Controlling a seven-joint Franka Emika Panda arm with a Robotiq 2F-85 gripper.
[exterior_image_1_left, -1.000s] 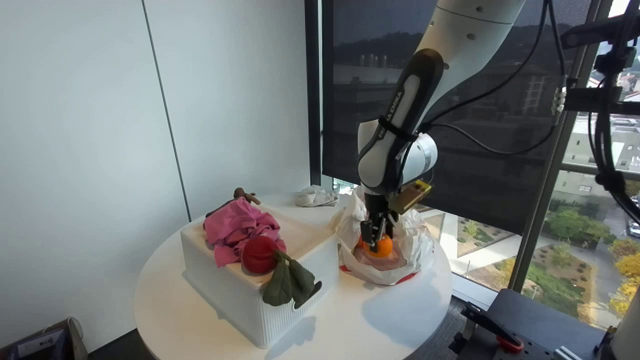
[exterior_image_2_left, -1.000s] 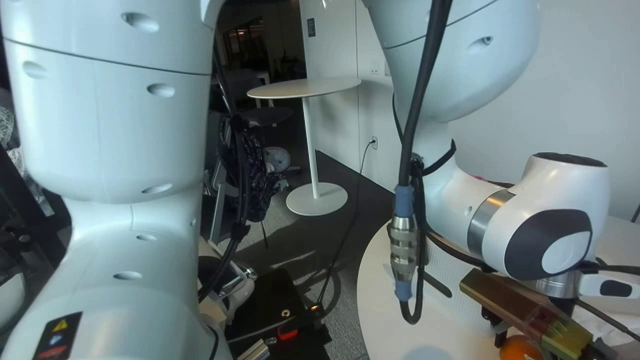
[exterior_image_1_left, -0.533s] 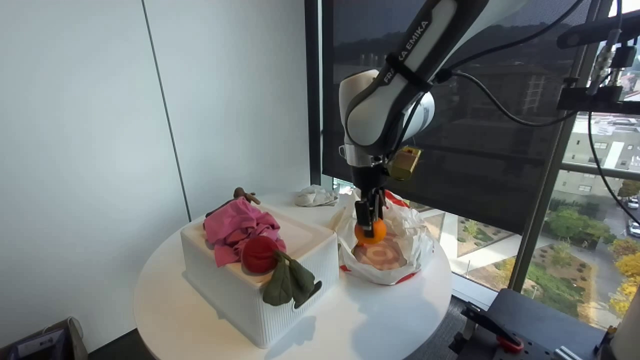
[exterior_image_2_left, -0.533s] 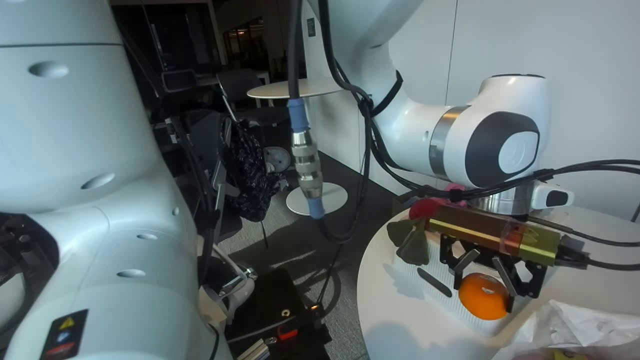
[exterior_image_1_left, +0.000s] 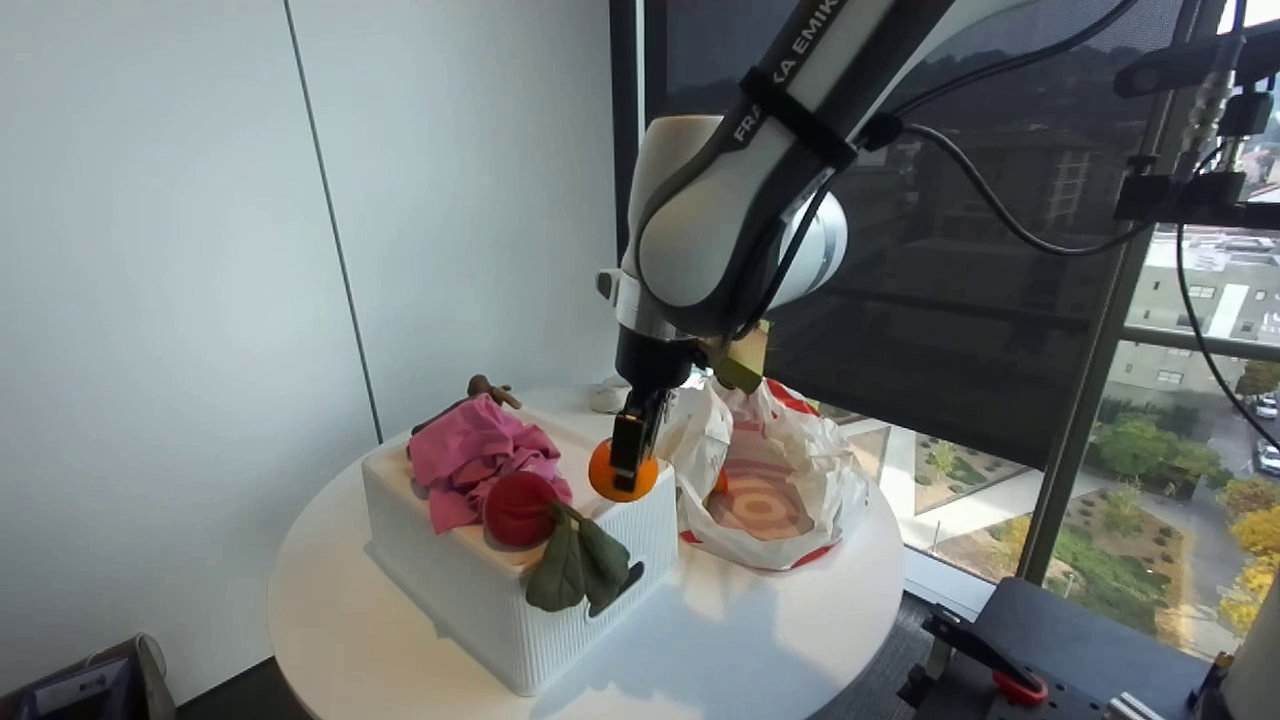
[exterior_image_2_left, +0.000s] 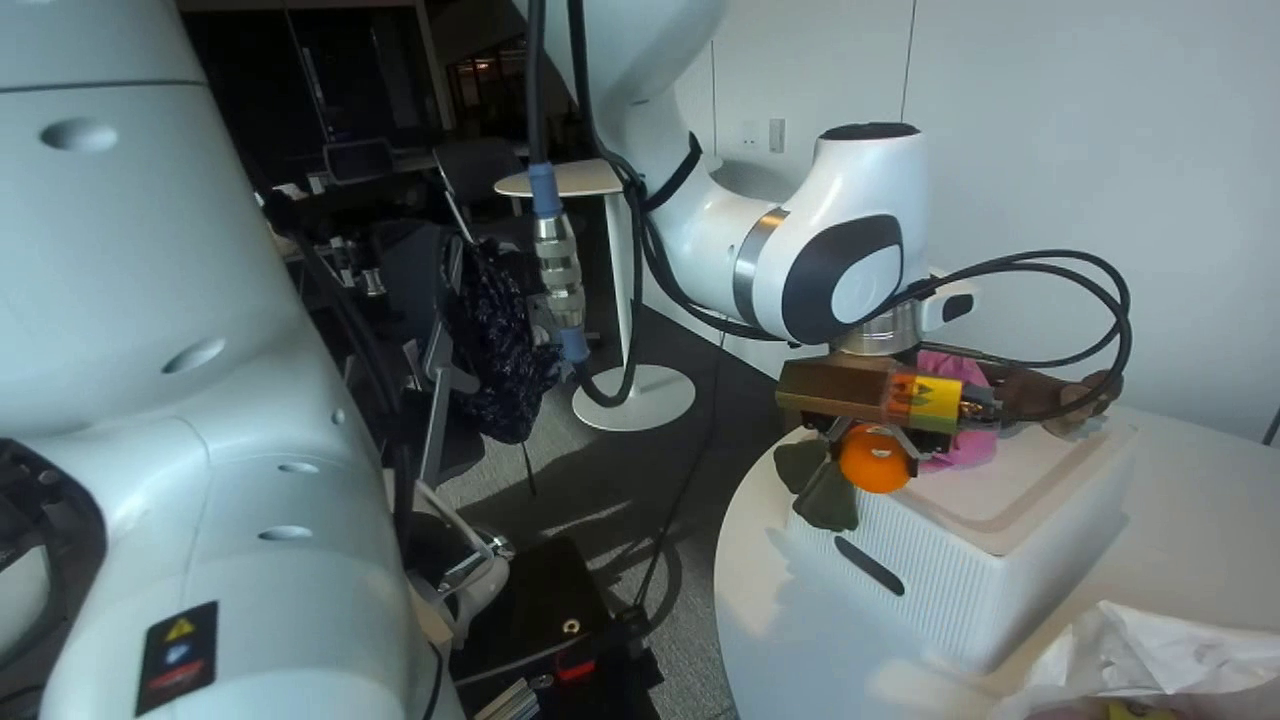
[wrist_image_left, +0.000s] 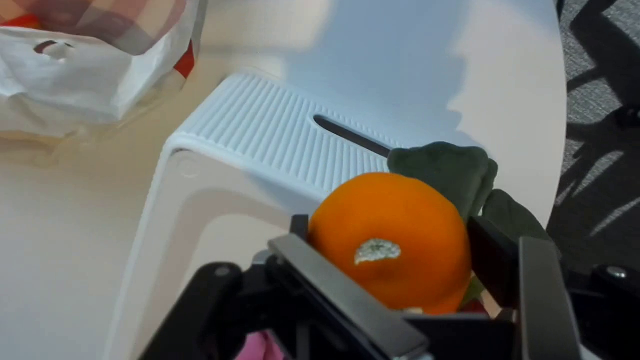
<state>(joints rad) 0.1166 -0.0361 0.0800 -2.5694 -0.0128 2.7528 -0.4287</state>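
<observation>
My gripper (wrist_image_left: 390, 231) is shut on an orange (wrist_image_left: 395, 205), with one black finger against each side and a small pale patch on the skin facing the camera. In both exterior views the orange hangs by the handle end of a white ribbed box (exterior_image_1_left: 450, 600); its exact height over the lid cannot be told. Close by on the lid lies a red plush vegetable (exterior_image_1_left: 518, 510), its dark green leaves (exterior_image_1_left: 580, 570) drooping over the edge. Behind it is a crumpled pink cloth (exterior_image_1_left: 475, 455), and beyond that a brown object (exterior_image_2_left: 1070, 400), partly hidden.
A white and red crumpled bag (exterior_image_1_left: 830, 470) stands open on the round white table (exterior_image_1_left: 330, 600), a bit of orange showing inside. White crumpled paper (exterior_image_1_left: 605, 397) sits at the back, partly behind the arm. Cables (exterior_image_2_left: 1100, 310) loop from the wrist.
Holding the orange, my gripper has risen out of the bag and travelled across to the box. The bag's inside now shows more, and the box and its contents have stayed put.
</observation>
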